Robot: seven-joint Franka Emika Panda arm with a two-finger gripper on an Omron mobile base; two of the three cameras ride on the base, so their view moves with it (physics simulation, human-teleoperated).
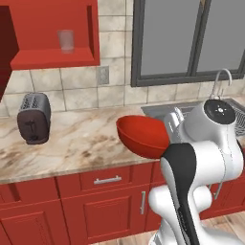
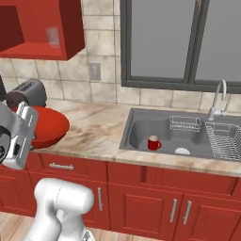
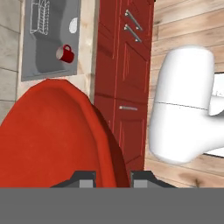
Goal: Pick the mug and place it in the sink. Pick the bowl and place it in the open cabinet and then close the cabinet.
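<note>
Red mug (image 2: pixel 153 143) upright on the floor of the grey sink (image 2: pixel 141 134), handle toward 3 o'clock in the right base view, wire rack (image 2: pixel 225 140) further right. Clear glass (image 1: pixel 66 40) on the shelf of the open red cabinet (image 1: pixel 57 58) at 11 o'clock. Marble counter (image 1: pixel 81 143) with toaster (image 1: pixel 33 118), tiled wall, window above. Red bowl (image 1: pixel 143 136) lifted over the counter, roughly upright and slightly tilted, hollow facing up, rim clamped between the fingers of the gripper (image 3: pixel 113 178); exact contact partly hidden.
</note>
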